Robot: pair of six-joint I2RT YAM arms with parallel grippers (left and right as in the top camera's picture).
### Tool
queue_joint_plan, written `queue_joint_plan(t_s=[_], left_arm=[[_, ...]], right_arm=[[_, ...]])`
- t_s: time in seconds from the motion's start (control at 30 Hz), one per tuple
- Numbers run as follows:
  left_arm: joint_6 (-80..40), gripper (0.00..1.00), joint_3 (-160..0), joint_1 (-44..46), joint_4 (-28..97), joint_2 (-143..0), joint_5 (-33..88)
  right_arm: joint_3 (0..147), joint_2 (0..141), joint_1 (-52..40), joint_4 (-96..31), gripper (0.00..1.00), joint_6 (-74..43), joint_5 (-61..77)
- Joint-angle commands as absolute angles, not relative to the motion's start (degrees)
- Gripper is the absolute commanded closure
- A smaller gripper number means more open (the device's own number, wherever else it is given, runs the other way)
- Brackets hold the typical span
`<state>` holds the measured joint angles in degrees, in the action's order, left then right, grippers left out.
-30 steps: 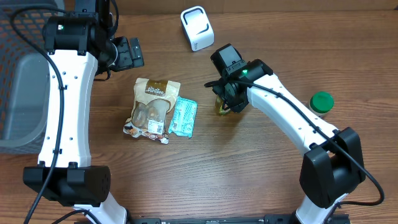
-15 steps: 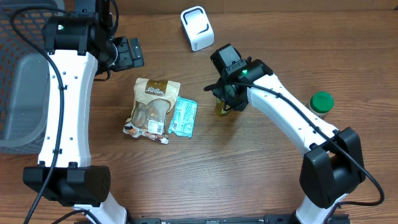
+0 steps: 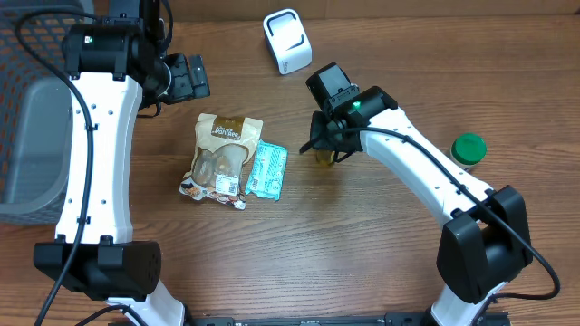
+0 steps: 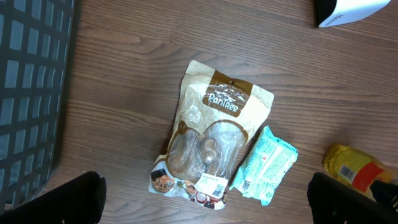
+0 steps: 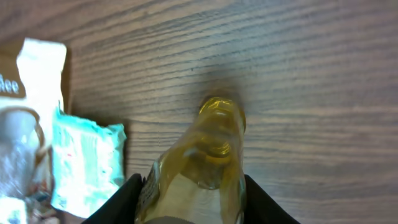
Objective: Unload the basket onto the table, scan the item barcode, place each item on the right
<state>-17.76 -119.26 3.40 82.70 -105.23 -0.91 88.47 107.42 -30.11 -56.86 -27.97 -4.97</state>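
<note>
A yellow bottle (image 3: pixel 324 157) of amber liquid sits between the fingers of my right gripper (image 3: pixel 328 140), which is opening around it just right of the table's middle. In the right wrist view the bottle (image 5: pixel 208 155) points base-away over the wood, a label strip along its left side, and the right gripper (image 5: pixel 190 200) is opening around its body. The white barcode scanner (image 3: pixel 287 41) stands at the back, apart from the bottle. My left gripper (image 3: pixel 187 77) hangs open at the back left, and in its own view the left gripper (image 4: pixel 208 200) holds nothing.
A brown snack pouch (image 3: pixel 222 154) and a teal packet (image 3: pixel 267 169) lie side by side left of the bottle. A green-lidded jar (image 3: pixel 468 149) stands at the right. A dark wire basket (image 3: pixel 27 136) fills the left edge.
The right gripper has turned and shifted slightly back-left with the bottle in it. The left arm has not moved.
</note>
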Motion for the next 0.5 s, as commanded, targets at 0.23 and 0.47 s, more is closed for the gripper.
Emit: queue_joint_plan(t_s=[0.23, 0.47], left_arm=[[-17.12, 0.00, -120.11, 3.77, 82.48, -105.32, -0.60], [-17.12, 0.00, -120.11, 3.77, 82.48, -105.32, -0.60]], right_arm=[[88.07, 107.50, -30.15, -57.10, 0.41, -16.03, -7.05], [88.82, 107.48, -30.15, -55.53, 0.21, -19.22, -4.19]])
